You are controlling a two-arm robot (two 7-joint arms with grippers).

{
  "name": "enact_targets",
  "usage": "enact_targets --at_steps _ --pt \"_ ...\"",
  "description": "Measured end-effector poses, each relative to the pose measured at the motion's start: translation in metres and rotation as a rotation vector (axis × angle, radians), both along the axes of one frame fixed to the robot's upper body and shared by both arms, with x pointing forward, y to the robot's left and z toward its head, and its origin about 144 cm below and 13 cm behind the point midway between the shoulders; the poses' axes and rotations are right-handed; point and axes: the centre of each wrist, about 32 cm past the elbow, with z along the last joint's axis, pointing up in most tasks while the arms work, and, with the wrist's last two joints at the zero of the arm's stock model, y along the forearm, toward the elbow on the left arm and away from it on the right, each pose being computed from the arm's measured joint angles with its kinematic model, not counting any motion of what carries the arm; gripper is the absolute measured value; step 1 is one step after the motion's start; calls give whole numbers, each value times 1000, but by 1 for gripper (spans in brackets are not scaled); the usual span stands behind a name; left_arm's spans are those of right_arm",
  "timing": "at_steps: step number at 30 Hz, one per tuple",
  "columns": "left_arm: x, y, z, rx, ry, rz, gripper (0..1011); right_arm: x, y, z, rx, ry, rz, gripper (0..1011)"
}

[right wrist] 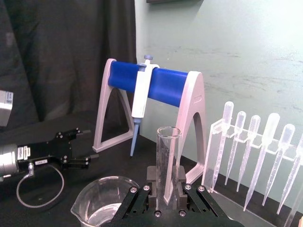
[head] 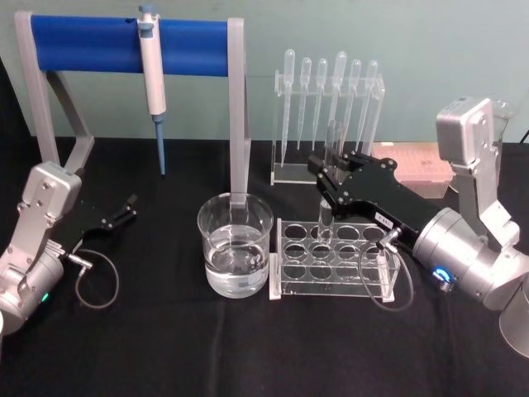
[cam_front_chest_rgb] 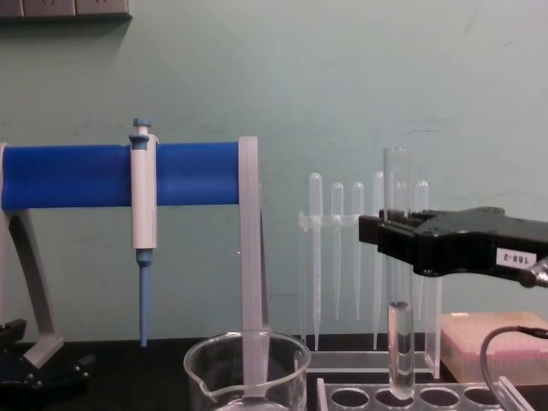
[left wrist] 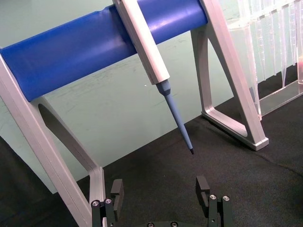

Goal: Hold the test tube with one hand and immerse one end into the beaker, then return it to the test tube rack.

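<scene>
Fingers of the black right gripper pinch the clear glass test tube upright, bottom at a far hole of the clear plastic rack, seemingly the lift-out step, so next comes a leftward carry and dip into the water-filled glass beaker, while the left gripper sits parked, jaws apart, at the left.

Head view looked forward and down over black table. Chest view sat low, faced wall side-on. Left wrist view looked past left gripper, close under pipette stand. Right wrist view looked over right gripper. All four shared stand.
</scene>
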Motion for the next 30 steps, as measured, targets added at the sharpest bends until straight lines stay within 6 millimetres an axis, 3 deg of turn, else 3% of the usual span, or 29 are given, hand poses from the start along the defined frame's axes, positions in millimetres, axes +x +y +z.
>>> enact_targets --at_steps 30 --pt "0 0 0 0 0 0 1000 -1 1 2 11 5 -10 228"
